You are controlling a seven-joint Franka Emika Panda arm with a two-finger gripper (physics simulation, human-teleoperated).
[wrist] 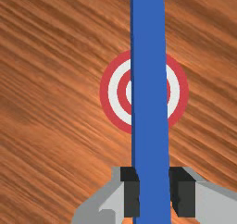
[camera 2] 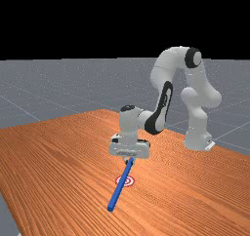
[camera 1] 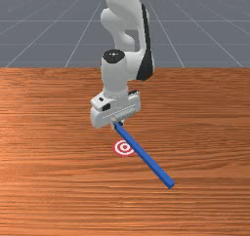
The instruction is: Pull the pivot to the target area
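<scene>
Floor: grey (camera 2: 29, 91), ruled with pale lines, falling away to a black backdrop in the far view.
Surface: orange-brown wood (camera 1: 49, 157), its grain in long dark streaks.
Arm: white and grey (camera 1: 115, 79), reaching out over the wood from where it stands.
Blue bar: long, straight and square-edged (camera 1: 146, 157); I take it for the pivot of the task. It slants from the gripper toward the front view's lower right, crossing over the target (camera 1: 124, 147). The wrist view shows it across the target's middle, the front view over one side of it, so I judge it is held up off the wood; how high, I can't tell.
Gripper: clamped on the bar near one end (wrist: 155, 191), a dark finger pad (wrist: 131, 195) pressed to each long side.
Stiffness: rigid, by the look of it, with no sag or bend along its length; it should swing as one piece.
Weight: probably light, but with so much length beyond the grip, the free end may dip or twist the bar between the pads.
Skin: smooth and flat-faced, perhaps a little slippery; nothing about it looks fragile.
Best hold: the two long sides, squarely; nearer the middle would balance better, while this end hold suits a slow pull.
</scene>
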